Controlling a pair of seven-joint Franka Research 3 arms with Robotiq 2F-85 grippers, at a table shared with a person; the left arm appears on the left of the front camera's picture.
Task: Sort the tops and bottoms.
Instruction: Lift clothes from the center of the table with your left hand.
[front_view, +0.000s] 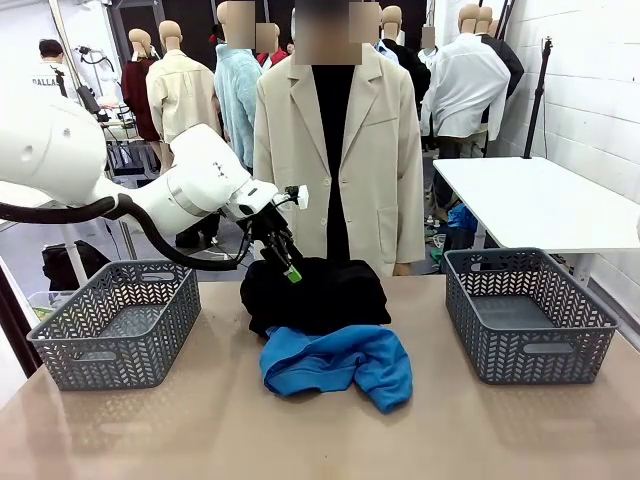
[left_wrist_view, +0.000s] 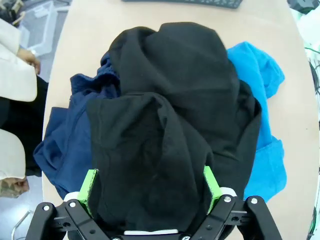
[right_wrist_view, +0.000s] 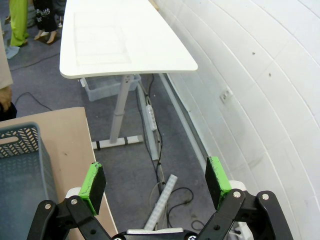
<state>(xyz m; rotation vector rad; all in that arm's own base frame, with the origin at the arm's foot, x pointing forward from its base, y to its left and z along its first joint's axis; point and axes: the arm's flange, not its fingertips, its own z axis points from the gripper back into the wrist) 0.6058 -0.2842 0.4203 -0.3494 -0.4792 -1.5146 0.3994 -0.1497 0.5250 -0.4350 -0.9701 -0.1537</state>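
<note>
On the table (front_view: 150, 430), black bottoms (front_view: 315, 295) half cover tops (front_view: 340, 365).

This looks like a robotics lab, not a home: a white robot arm (front_view: 180, 195) reaches over a tan bench (front_view: 300, 440) carrying a left basket (front_view: 110, 355) and a right basket (front_view: 500, 350) of grey plastic. At far right a white work table (front_view: 540, 200) stands by a painted brick wall (right_wrist_view: 260, 75); a power strip (right_wrist_view: 150, 117) and cables lie on the grey floor (right_wrist_view: 65, 90).

Two grey baskets (front_view: 130, 340) (front_view: 520, 350), one bright blue top (front_view: 335, 362), one black garment (left_wrist_view: 165, 125) — navy cloth (left_wrist_view: 65, 145), number of pieces unclear.
</note>
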